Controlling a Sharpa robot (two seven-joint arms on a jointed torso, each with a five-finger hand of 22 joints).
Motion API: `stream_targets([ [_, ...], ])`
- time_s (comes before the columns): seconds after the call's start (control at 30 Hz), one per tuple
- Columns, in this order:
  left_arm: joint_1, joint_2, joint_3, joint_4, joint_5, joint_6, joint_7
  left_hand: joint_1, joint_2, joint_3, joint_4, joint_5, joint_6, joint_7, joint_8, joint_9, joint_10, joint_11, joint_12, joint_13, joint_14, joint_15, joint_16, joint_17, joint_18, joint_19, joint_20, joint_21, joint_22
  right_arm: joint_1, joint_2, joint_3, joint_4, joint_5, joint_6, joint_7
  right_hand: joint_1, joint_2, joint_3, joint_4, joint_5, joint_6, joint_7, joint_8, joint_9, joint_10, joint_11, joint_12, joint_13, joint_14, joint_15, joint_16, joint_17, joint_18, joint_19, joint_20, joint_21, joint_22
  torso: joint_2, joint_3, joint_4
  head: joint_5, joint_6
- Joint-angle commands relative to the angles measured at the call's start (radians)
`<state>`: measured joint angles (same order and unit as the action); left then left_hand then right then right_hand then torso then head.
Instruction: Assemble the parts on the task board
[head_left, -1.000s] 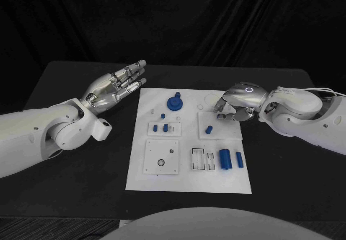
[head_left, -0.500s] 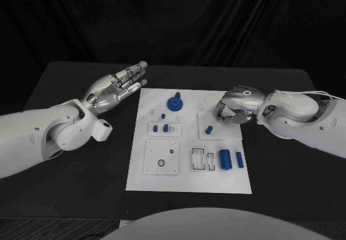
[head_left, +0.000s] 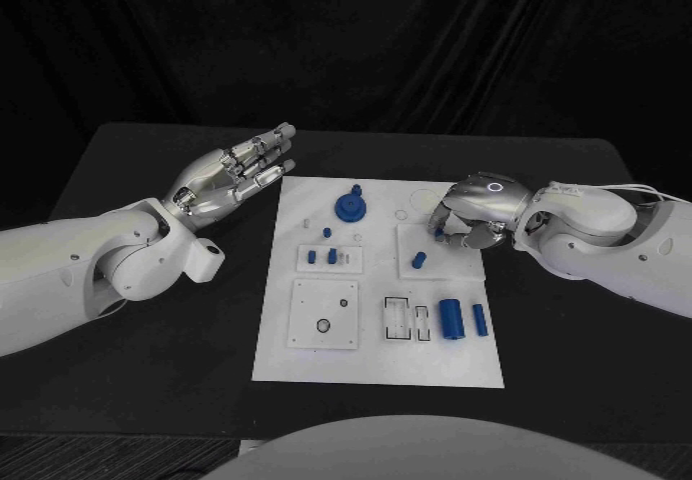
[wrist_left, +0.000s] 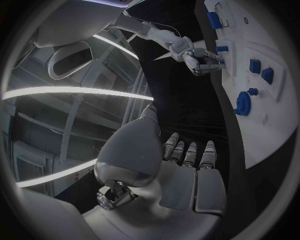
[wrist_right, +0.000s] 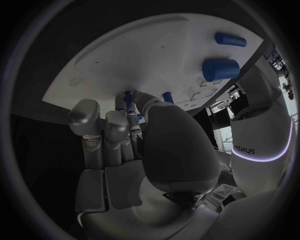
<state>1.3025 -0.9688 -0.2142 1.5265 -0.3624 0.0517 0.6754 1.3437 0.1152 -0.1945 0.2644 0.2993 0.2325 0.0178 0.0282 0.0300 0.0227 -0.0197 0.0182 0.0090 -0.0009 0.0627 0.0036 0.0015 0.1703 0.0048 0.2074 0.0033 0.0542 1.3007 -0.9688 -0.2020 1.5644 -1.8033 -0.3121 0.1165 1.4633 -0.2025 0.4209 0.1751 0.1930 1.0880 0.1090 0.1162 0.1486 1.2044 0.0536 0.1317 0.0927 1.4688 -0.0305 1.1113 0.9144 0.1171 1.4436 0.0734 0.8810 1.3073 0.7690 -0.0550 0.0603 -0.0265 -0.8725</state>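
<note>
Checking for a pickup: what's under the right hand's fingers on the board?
The right hand curls over the task board upper right plate. A small blue peg shows at its fingers; whether they grip it is hidden. Another blue peg lies uncovered nearby.

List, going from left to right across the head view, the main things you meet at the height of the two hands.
Left hand → blue gear on the task board → small blue peg → right hand, its fingers curled down over the board's right part.
</note>
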Motion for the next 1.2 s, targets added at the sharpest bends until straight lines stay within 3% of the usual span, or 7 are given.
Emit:
stream_targets([
  [0.03, -0.002, 0.004, 0.001, -0.001, 0.003, 0.019, 0.013, 0.013, 0.005, -0.007, -0.004, 0.012, 0.007, 0.003, 0.003, 0.001, 0.001, 0.007, 0.007, 0.001, 0.001, 0.010, -0.004, -0.001, 0.010, 0.001, 0.009, 0.006, 0.003, -0.010, -0.002, -0.006, -0.003, -0.001, 0.019, -0.020, 0.014, 0.001, 0.013, -0.007, 0.010, 0.006, 0.006, 0.002, 0.003, 0.009, 0.000, 0.001, -0.001, -0.004, -0.001, -0.006, -0.002, -0.006, 0.000, -0.005, -0.005, 0.110, 0.001, 0.0000, -0.0003, -0.001, 0.000],
  [0.33, -0.004, 0.004, 0.001, -0.002, 0.003, 0.020, 0.007, 0.034, 0.021, -0.009, -0.023, 0.055, 0.010, 0.005, 0.003, 0.001, 0.002, 0.009, 0.007, 0.001, 0.001, 0.014, -0.004, -0.001, 0.010, 0.003, 0.013, 0.006, 0.006, -0.011, -0.005, -0.006, 0.002, -0.001, -0.023, -0.014, 0.043, 0.017, 0.035, -0.042, 0.007, 0.039, 0.008, 0.018, 0.018, 0.040, -0.004, 0.014, 0.002, -0.006, -0.003, -0.010, -0.004, -0.006, 0.000, -0.006, -0.005, 0.114, 0.000, 0.0003, -0.0009, -0.002, 0.000],
  [0.7, -0.004, 0.005, 0.001, -0.005, 0.003, 0.023, -0.001, 0.047, 0.029, -0.010, -0.035, 0.075, 0.015, 0.008, 0.004, 0.002, 0.002, 0.011, 0.008, 0.002, 0.001, 0.017, -0.004, -0.001, 0.010, 0.005, 0.015, 0.007, 0.011, -0.006, -0.022, -0.006, 0.032, -0.001, -0.079, -0.011, 0.039, 0.020, 0.034, -0.047, -0.010, 0.049, 0.003, 0.022, 0.024, 0.051, -0.008, 0.018, 0.003, -0.006, -0.006, -0.014, -0.008, -0.006, -0.001, -0.008, -0.007, 0.114, 0.000, 0.0001, -0.0006, -0.003, 0.000],
  [1.1, -0.004, 0.015, 0.001, -0.012, 0.003, 0.030, -0.002, 0.052, 0.035, -0.015, -0.042, 0.083, 0.022, 0.019, 0.005, 0.003, 0.007, 0.022, 0.012, 0.003, 0.001, 0.020, -0.004, -0.001, 0.011, 0.011, 0.017, 0.011, 0.026, 0.064, -0.041, -0.005, 0.083, -0.001, -0.099, -0.034, 0.036, 0.023, 0.033, -0.047, -0.035, 0.050, 0.002, 0.020, 0.027, 0.054, -0.009, 0.016, 0.001, -0.008, -0.007, -0.021, -0.014, -0.005, -0.003, -0.009, -0.011, 0.114, -0.002, -0.0016, -0.0001, 0.002, 0.000],
  [1.2, -0.004, 0.019, 0.001, -0.013, 0.003, 0.025, 0.006, 0.055, 0.035, -0.020, -0.045, 0.085, 0.025, 0.023, 0.005, 0.003, 0.009, 0.026, 0.014, 0.004, 0.001, 0.009, -0.004, -0.001, 0.011, 0.009, 0.008, 0.009, 0.015, 0.081, -0.044, -0.005, 0.093, -0.001, -0.098, -0.040, 0.036, 0.023, 0.033, -0.047, -0.039, 0.050, 0.002, 0.020, 0.027, 0.054, -0.009, 0.016, 0.001, -0.008, -0.007, -0.022, -0.016, -0.005, -0.004, -0.009, -0.014, 0.113, -0.002, -0.0018, 0.0000, 0.004, 0.000],
])
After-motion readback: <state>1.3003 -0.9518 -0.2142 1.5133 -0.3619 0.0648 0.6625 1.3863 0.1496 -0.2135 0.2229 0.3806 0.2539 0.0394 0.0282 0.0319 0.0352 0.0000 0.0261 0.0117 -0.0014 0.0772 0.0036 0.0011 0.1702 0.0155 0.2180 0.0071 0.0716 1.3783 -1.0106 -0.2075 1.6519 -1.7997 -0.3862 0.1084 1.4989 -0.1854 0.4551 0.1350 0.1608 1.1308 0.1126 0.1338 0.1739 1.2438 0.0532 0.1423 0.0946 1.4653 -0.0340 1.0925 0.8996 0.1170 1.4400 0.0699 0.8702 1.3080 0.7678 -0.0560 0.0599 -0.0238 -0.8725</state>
